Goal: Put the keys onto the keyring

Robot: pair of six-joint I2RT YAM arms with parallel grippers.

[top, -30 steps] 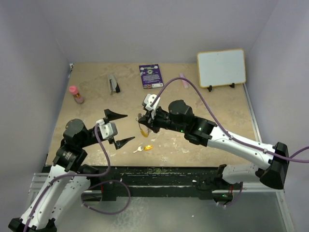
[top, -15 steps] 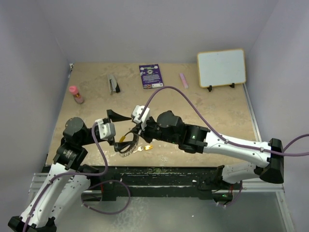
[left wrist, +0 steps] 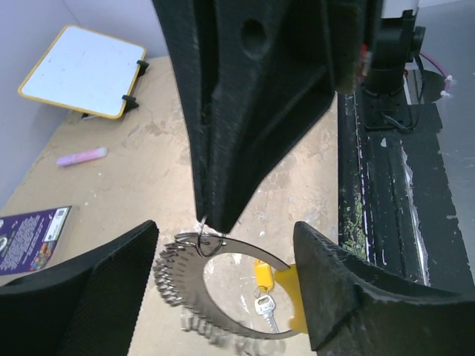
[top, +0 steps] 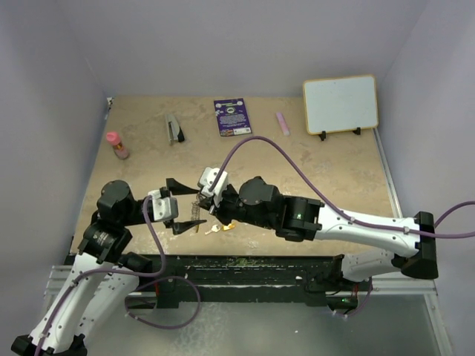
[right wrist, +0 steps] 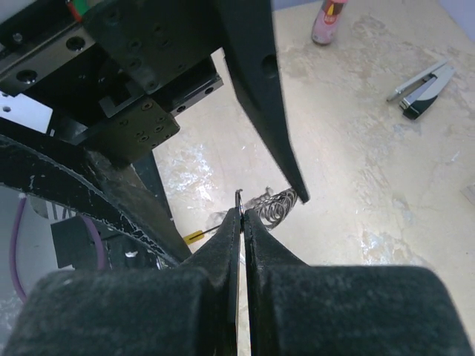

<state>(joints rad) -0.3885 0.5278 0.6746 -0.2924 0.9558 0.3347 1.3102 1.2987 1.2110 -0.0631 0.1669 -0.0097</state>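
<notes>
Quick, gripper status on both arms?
Left gripper: open, fingers either side of the keyring.
Right gripper: closed, pinching the keyring at its top.

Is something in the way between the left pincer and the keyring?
Nothing visible is. The keyring hangs from the tip of the shut right pincer, right in the gap between the open fingers of the left pincer.

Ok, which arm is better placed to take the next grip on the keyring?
Left. The left end effector is open with a finger on each side of the keyring, while the right end effector is shut on the ring's rim and probably shouldn't let go.
</notes>
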